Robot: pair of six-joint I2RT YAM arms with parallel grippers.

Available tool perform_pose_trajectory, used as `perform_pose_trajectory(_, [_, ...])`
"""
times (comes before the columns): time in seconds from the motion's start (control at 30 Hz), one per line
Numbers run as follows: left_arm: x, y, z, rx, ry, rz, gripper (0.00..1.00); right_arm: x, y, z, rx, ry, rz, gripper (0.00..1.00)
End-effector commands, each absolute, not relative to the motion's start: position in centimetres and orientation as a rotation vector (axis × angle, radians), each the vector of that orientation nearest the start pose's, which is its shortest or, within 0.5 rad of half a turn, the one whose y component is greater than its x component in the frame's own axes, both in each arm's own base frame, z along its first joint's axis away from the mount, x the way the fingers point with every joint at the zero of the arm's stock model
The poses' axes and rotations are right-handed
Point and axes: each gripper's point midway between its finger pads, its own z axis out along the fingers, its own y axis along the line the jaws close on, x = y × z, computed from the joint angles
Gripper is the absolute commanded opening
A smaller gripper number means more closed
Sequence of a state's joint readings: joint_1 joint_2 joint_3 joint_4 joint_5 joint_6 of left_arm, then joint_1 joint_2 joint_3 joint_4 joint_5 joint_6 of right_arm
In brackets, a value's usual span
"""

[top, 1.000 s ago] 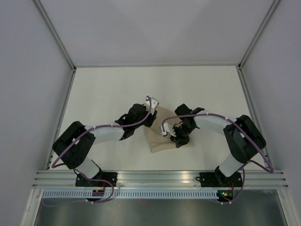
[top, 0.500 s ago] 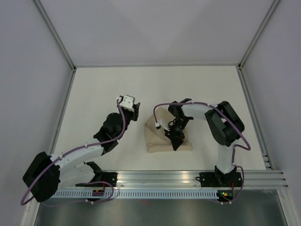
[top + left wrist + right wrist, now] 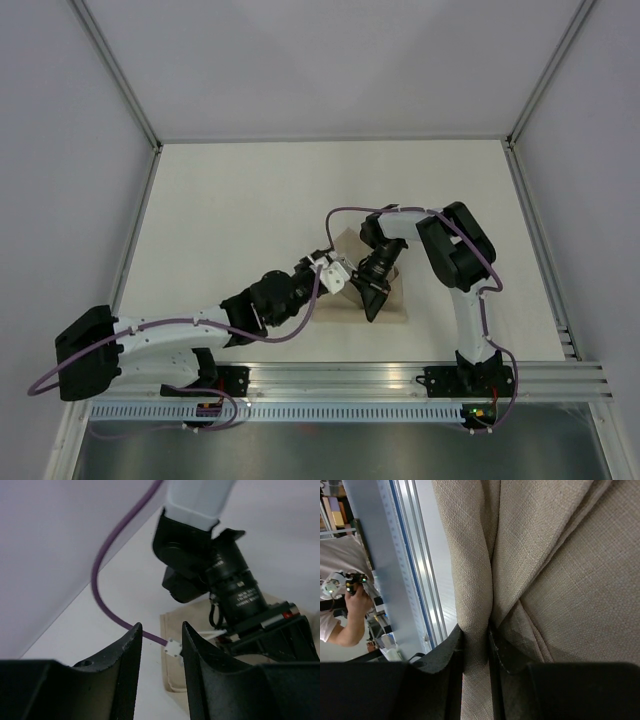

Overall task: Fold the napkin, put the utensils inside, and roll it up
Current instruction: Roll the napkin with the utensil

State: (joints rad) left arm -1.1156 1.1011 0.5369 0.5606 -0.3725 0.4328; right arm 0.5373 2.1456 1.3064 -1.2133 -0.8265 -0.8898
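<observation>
The beige napkin (image 3: 396,306) lies folded and bunched on the white table near the front edge, mostly covered by both grippers. My right gripper (image 3: 371,310) points down onto it. In the right wrist view my right gripper (image 3: 476,645) is shut on a rolled fold of the napkin (image 3: 570,580). My left gripper (image 3: 345,283) hovers high above the napkin's left edge. In the left wrist view my left gripper (image 3: 159,650) is open with nothing between its fingers, and the napkin (image 3: 172,675) lies beyond them. The utensils are hidden.
The right arm's black wrist (image 3: 220,565) and its purple cable (image 3: 107,600) stand close in front of my left gripper. An aluminium rail (image 3: 340,375) runs along the near edge. Grey enclosure walls (image 3: 60,150) stand on three sides. A person (image 3: 340,615) is beyond the rail.
My left gripper left the napkin's far corner, swung out to the left, then came back high above the napkin's left edge. The right arm folded up while its gripper stayed on the napkin.
</observation>
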Motion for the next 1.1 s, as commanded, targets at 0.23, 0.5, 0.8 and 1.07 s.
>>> perform_pose_trajectory(0.23, [17.1,-34.9,14.8,1.383,1.292,-0.271,0.48,19.9,19.9,-4.6,-1.913,2.516,1.158,0.06])
perform_pose_trajectory(0.5, [14.3,-37.0,8.7,1.536,1.324,-0.353,0.52,19.8,19.7,-4.8,-1.900,2.533,1.164,0.06])
perform_pose_trajectory(0.8, [14.4,-37.7,4.9,1.539,1.367,-0.376,0.56,19.7,19.2,-5.0,-1.901,2.544,1.166,0.06])
perform_pose_trajectory(1.07, [15.4,-37.2,3.5,1.528,1.416,-0.369,0.56,19.8,19.2,-5.0,-1.894,2.545,1.170,0.06])
